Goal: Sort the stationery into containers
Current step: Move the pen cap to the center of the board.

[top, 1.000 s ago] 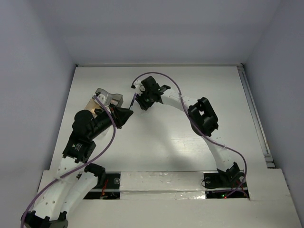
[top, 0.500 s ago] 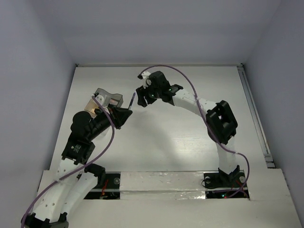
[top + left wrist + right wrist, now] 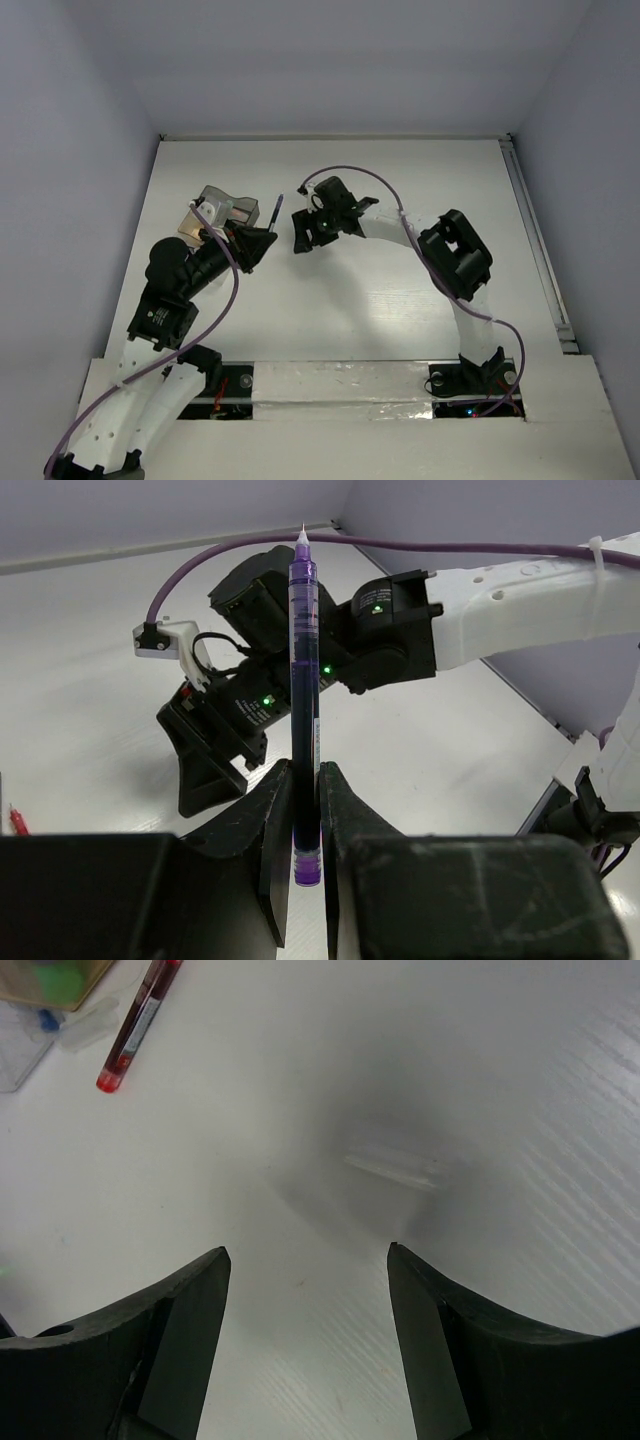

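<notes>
Purple pen (image 3: pixel 304 660) upright in left gripper (image 3: pixel 306 772)

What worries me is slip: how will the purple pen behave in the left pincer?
The pen is probably stiff: it stands straight. The left pincer clamps it near one end, so it may pivot if bumped. Its smooth, round barrel likely rolls once laid down.
</notes>
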Available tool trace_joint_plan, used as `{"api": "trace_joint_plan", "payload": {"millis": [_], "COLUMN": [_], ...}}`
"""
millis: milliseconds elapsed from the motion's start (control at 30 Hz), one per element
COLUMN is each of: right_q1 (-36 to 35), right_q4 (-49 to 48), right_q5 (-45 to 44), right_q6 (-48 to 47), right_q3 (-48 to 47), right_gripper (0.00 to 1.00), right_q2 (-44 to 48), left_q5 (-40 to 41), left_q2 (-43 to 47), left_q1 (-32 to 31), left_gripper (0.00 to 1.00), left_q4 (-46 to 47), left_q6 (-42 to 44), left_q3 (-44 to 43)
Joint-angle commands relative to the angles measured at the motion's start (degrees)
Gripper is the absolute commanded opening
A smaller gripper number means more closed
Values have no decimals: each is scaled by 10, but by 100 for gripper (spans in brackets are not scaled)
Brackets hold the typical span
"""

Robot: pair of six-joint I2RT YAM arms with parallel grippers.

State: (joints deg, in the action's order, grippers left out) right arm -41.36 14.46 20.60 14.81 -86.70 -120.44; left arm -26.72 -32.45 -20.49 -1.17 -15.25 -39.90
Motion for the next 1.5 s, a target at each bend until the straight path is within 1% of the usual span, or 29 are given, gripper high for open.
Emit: {"api": "trace_joint_plan", "payload": {"millis": [0, 200, 433, 533, 600, 667, 733, 933, 1133, 1167, 1267, 1333, 1367, 1433, 1467], "right_q1": [-5, -5, -5, -5, -5, -5, -10, -29, -50, -56, -61, -61, -66, -66, -71], "right_q4": [-26, -14, 1, 12, 13, 21, 27, 43, 82, 86, 96, 104, 106, 95, 82], "right_q5": [-6, -62, -94, -93, -94, -100, -112, -135, -186, -193, -225, -247, -251, -269, -268], "right_q6": [10, 1, -12, -19, -22, -29, -35, -54, -74, -79, -92, -106, -130, -150, -184], "right_q3": [-41, -78, -120, -136, -134, -133, -133, -146, -201, -203, -208, -204, -196, -166, -125], "right_gripper": [70, 71, 71, 69, 61, 59, 49, 46, 45, 41, 39, 25, 19, 18, 17], "right_q2": [-26, -58, -88, -95, -95, -94, -93, -105, -137, -138, -141, -143, -137, -120, -97], "left_q5": [4, 11, 14, 16, 18, 18, 18, 19, 20, 20, 21, 22, 22, 23, 23], "left_q2": [7, 9, 7, 7, 6, 6, 5, 4, 5, 5, 6, 6, 6, 6, 5], "left_q1": [-2, -2, -7, -7, -7, -7, -7, -7, -7, -7, -7, -7, -7, -7, -7], "left_gripper": [0, 0, 0, 0, 0, 0, 0, 0, 0, 0, 0, 0, 0, 0, 0], "left_q4": [14, 13, 13, 13, 13, 13, 13, 13, 13, 13, 13, 13, 13, 13, 13], "left_q6": [8, 11, 13, 13, 14, 13, 14, 14, 14, 14, 14, 14, 14, 14, 14], "left_q3": [-7, -9, -10, -10, -10, -11, -11, -10, -10, -10, -10, -10, -10, -10, -10]}}
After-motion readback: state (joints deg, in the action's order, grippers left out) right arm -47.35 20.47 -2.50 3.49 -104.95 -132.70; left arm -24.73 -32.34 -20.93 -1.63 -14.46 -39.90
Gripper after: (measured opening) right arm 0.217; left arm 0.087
